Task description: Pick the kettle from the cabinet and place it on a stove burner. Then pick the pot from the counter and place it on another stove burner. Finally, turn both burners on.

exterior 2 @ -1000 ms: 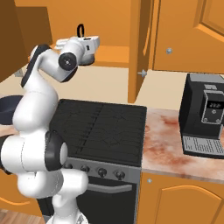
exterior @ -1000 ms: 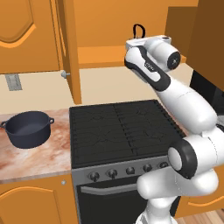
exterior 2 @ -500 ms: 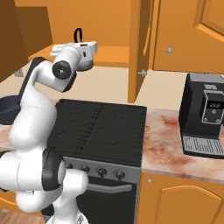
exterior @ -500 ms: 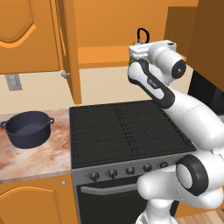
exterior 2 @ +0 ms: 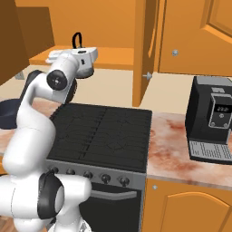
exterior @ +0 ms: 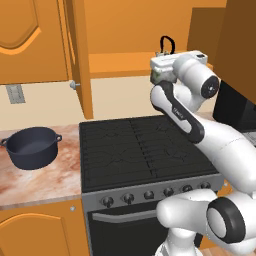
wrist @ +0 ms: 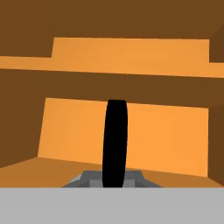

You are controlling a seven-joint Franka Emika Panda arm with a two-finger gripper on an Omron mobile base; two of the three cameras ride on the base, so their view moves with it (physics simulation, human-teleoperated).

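Observation:
My gripper is up at the open orange cabinet, shut on the kettle's thin black arched handle. My white hand hides part of the kettle's body. In the hand view the handle stands edge-on in the middle, rising from between my fingers, with the cabinet's orange back wall behind it. From the right, the handle pokes up above my hand over the shelf. The dark navy pot sits on the marbled counter left of the black burners.
The cabinet's door hangs open, edge toward me, left of the shelf. A row of dark knobs runs along the range's front. A black coffee machine stands on the counter right of the stove.
My hand has shifted slightly down and toward me, and the kettle's handle has moved along with it. The pot stays where it was.

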